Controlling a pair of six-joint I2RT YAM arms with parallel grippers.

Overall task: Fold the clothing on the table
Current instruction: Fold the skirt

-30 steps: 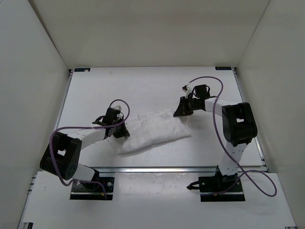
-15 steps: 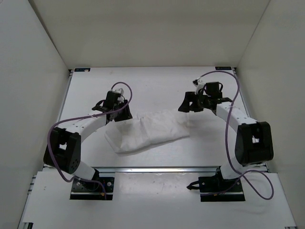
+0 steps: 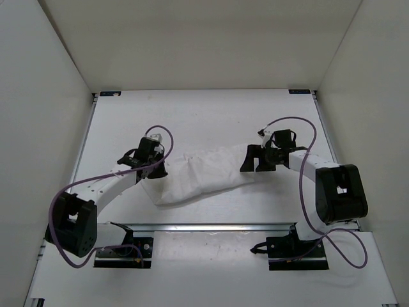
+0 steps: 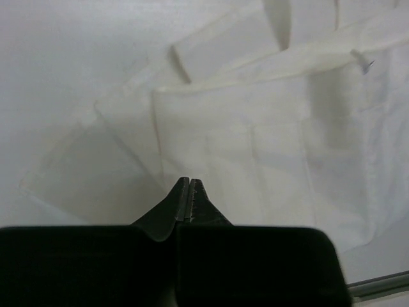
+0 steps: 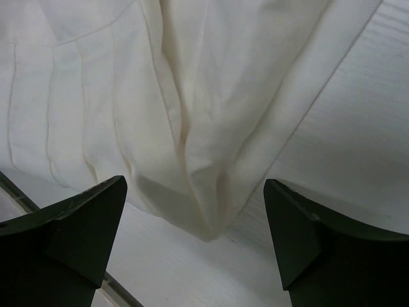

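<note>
The clothing (image 3: 204, 176), a creased white garment, lies in a long band across the middle of the table (image 3: 211, 115). My left gripper (image 3: 158, 170) is at its left end, jaws shut tip to tip. In the left wrist view the left gripper (image 4: 190, 183) hovers over flat folded layers of the clothing (image 4: 255, 147), with no fabric showing between the tips. My right gripper (image 3: 254, 160) stands open at the garment's right end. In the right wrist view its fingers (image 5: 89, 224) straddle a bunched corner of the clothing (image 5: 204, 128), which is not pinched.
A metal rail (image 3: 211, 226) runs along the table's front edge, just near the garment. White walls (image 3: 51, 96) close in the left, right and back. Purple cables (image 3: 300, 128) loop from both arms over the table.
The left gripper lifted away toward the back, opened, then came back down to the garment's left end and shut. The right gripper opened wide and moved nearer, onto the garment's right end.
</note>
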